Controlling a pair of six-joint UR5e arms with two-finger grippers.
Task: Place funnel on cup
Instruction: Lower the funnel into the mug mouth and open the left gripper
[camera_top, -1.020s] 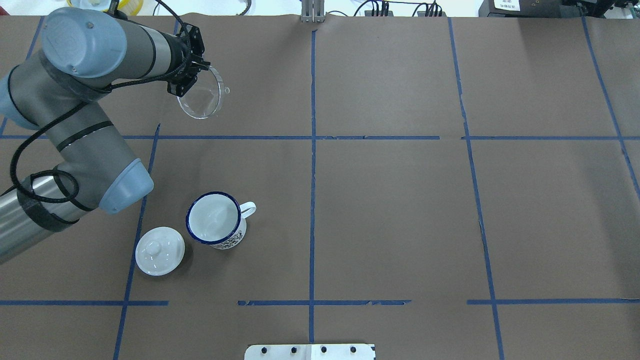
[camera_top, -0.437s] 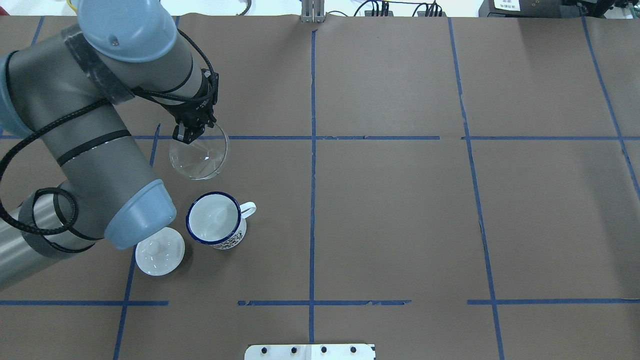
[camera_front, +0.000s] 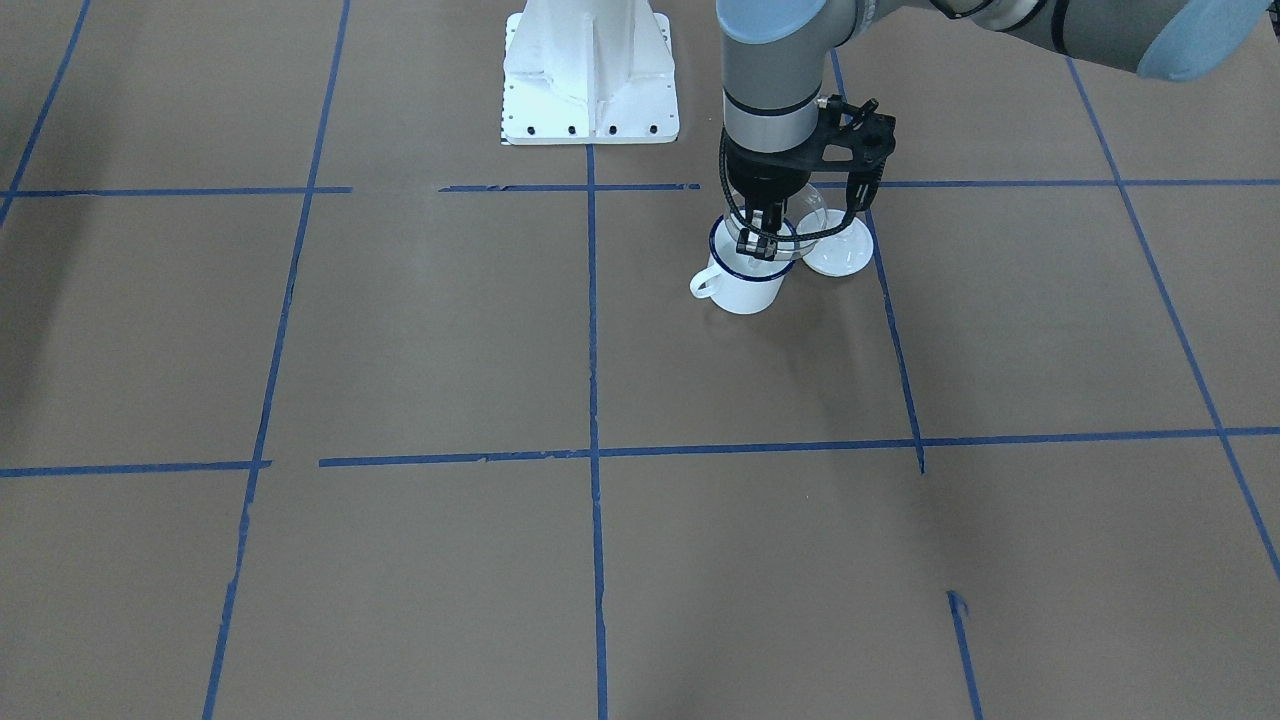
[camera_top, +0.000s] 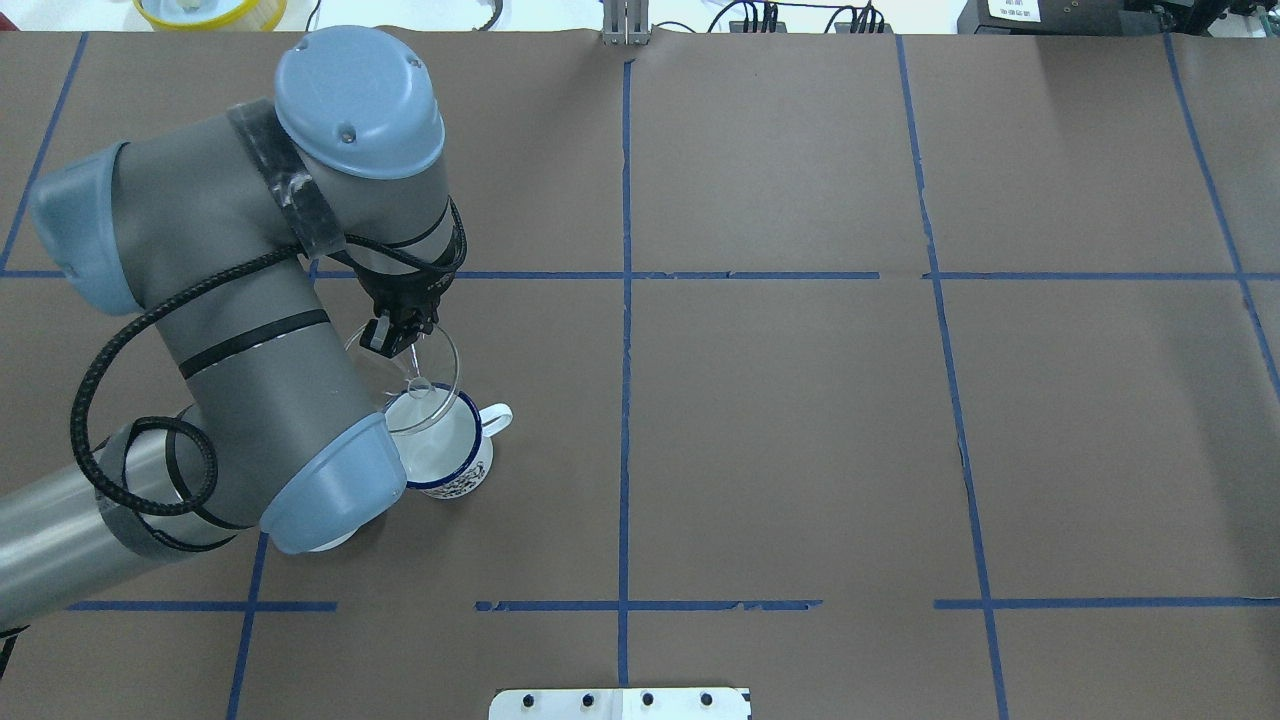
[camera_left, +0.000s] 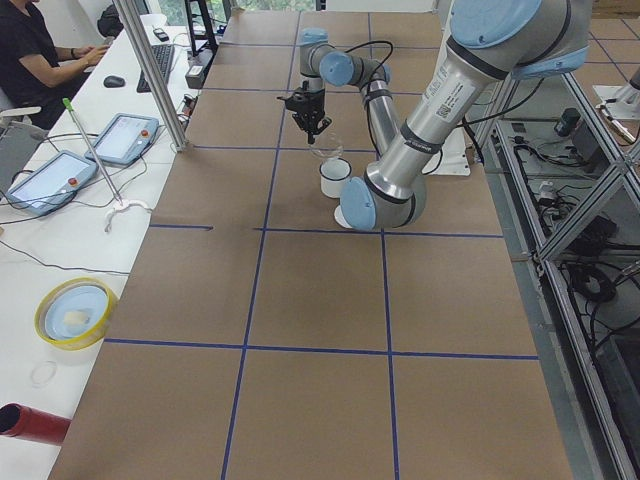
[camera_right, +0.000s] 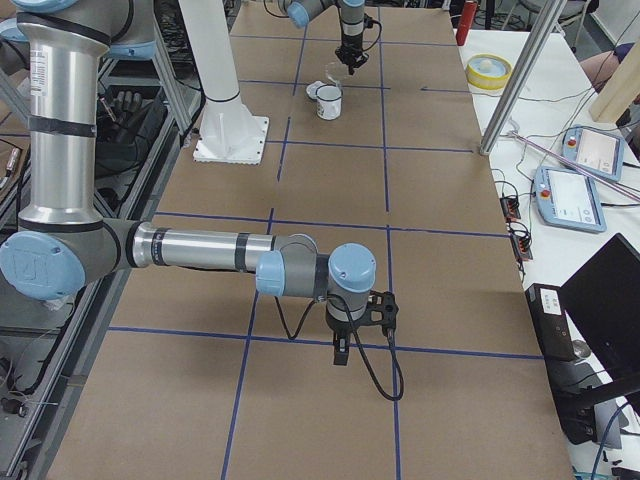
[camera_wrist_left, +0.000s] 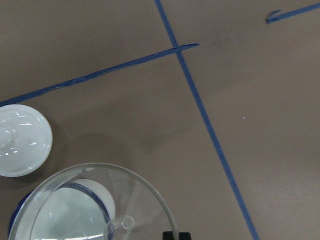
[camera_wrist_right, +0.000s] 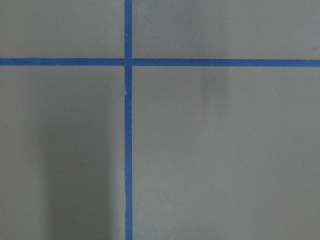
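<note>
My left gripper (camera_top: 392, 343) is shut on the rim of the clear funnel (camera_top: 405, 378). It holds the funnel tilted just above the white mug with the dark blue rim (camera_top: 455, 455). The funnel overlaps the mug's far-left rim. In the front-facing view the gripper (camera_front: 753, 247) hangs over the mug (camera_front: 742, 290), with the funnel (camera_front: 795, 228) beside the fingers. In the left wrist view the funnel (camera_wrist_left: 95, 205) fills the lower left and the mug (camera_wrist_left: 97, 192) shows through it. My right gripper (camera_right: 340, 355) shows only in the exterior right view, far from the mug; it is wide open.
A round white lid with a knob (camera_front: 840, 248) lies right beside the mug; it also shows in the left wrist view (camera_wrist_left: 20, 142). In the overhead view my left elbow covers most of it. The robot's white base (camera_front: 590, 75) stands behind. A yellow bowl (camera_top: 210, 10) sits at the far edge.
My left arm has carried the funnel from the far left of the table towards the near side, until it hangs over the mug. Its elbow now covers the lid. The mug has not moved.
</note>
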